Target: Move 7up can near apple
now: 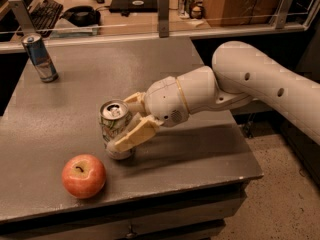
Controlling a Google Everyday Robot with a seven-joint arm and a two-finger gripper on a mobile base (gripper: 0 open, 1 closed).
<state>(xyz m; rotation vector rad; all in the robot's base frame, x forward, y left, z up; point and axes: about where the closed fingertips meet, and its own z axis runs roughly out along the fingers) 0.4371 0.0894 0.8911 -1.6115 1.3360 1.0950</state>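
The 7up can (113,125), whitish-silver with green marks and a pull-tab top, stands upright on the grey table (100,74) left of centre. My gripper (122,126) reaches in from the right on a white arm and is opening around the can, one finger behind it and one in front. The can's base is at the table surface. The red-orange apple (83,175) lies at the front left, a short gap left and in front of the can.
A slim blue-and-silver can (39,57) stands at the table's back left. A rail with posts (163,14) runs behind the table, with a keyboard and other desk items beyond. The table's front edge is just in front of the apple.
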